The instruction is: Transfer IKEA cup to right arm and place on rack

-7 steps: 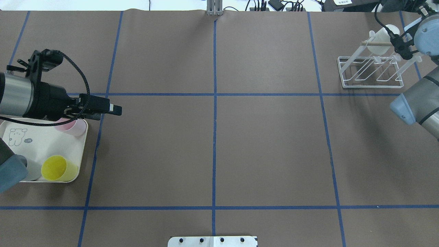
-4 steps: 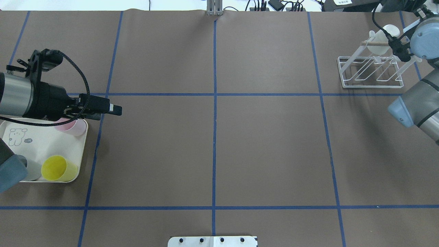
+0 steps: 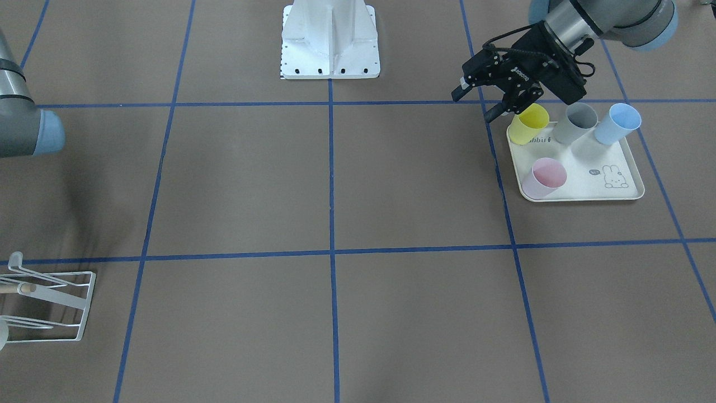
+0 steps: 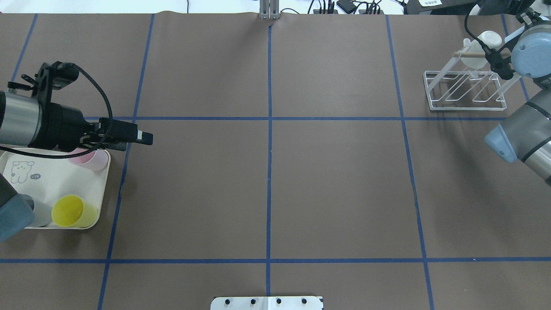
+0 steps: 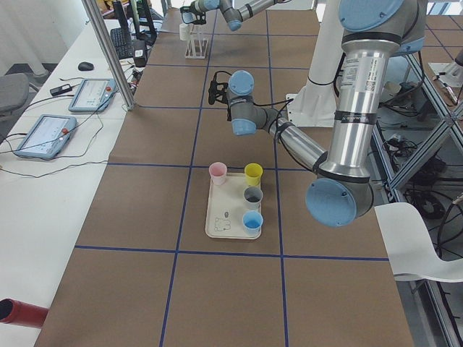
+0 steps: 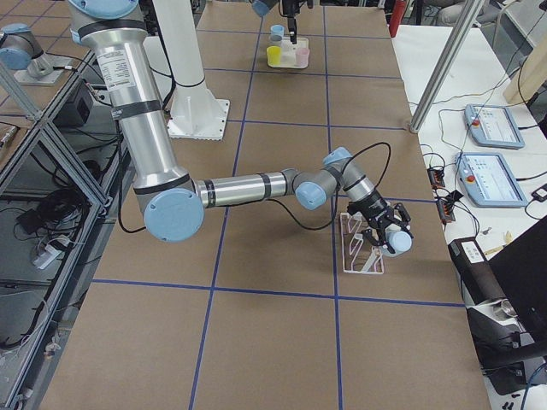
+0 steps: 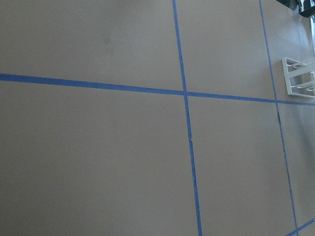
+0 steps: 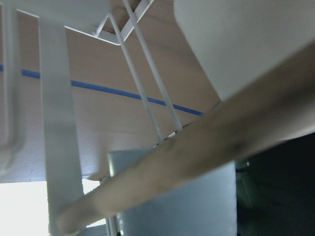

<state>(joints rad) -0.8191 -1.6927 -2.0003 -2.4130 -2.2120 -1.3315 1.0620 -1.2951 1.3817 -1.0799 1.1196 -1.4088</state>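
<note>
A white cup (image 4: 475, 58) sits tilted at the top of the white wire rack (image 4: 465, 97) by its wooden rod (image 8: 197, 147), at the table's far right. My right gripper (image 4: 495, 58) is at the cup. Its fingers are mostly hidden, but the cup moves with it, so it is shut on the cup. The rack also shows in the front view (image 3: 56, 305) and the right side view (image 6: 359, 252). My left gripper (image 3: 475, 104) is open and empty, hovering by the tray's edge.
A cream rabbit-print tray (image 4: 51, 181) at the left holds a yellow cup (image 4: 71, 211), a pink cup (image 4: 97, 160), a grey cup (image 3: 579, 120) and a blue cup (image 3: 618, 123). The robot's white base (image 3: 330, 39) stands at the table's near edge.
My right arm has shifted slightly at the rack and the white cup has tilted and settled lower with it. The left arm has not moved.
</note>
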